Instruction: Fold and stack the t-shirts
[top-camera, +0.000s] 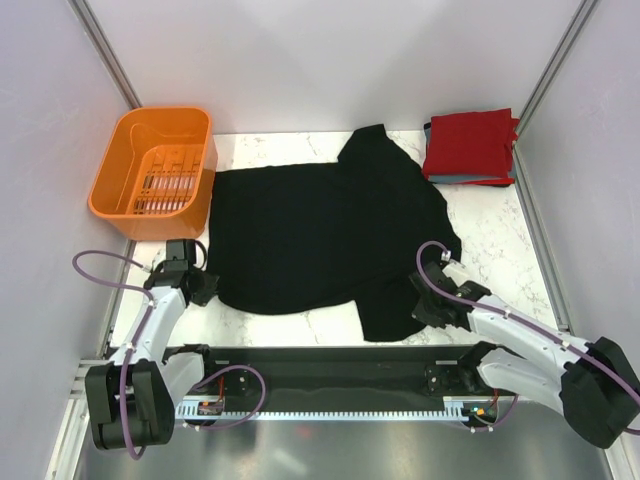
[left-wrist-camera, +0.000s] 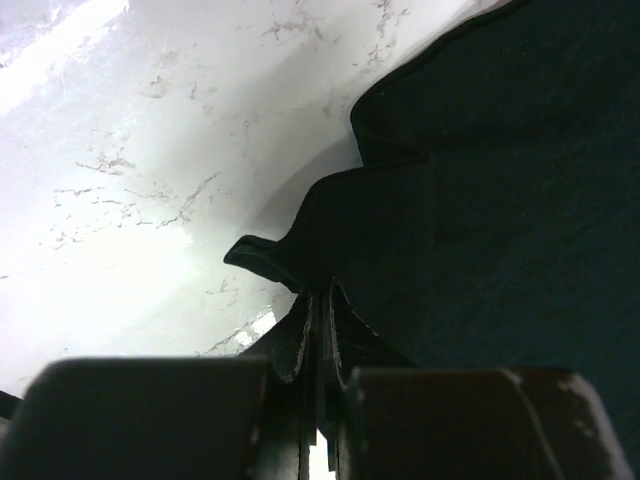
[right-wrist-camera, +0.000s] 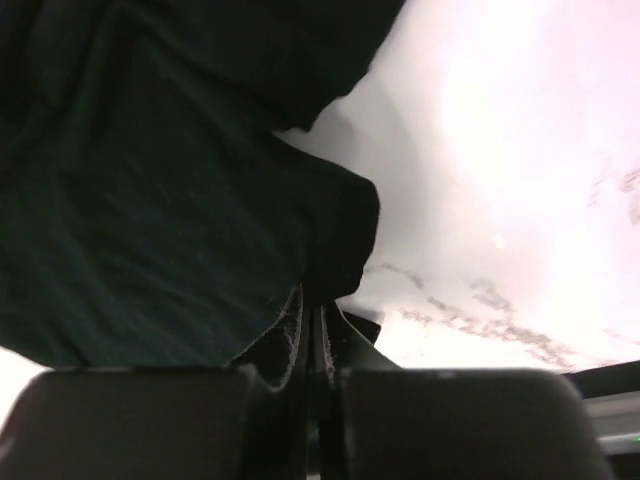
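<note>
White marble-veined table (top-camera: 490, 232) under the left gripper (top-camera: 210, 290) and the right gripper (top-camera: 422, 303), glaring bright to the outer side of each. Pale plain walls (top-camera: 330, 60) well beyond on three sides, grey metal posts (top-camera: 102, 47) at the far corners.

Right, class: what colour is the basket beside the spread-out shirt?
The basket is orange, clearest in the top external view.

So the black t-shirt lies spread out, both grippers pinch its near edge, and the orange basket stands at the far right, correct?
No. The orange basket stands at the far left; the top external view shows it. The folded red t-shirt sits at the far right. The rest holds.
</note>
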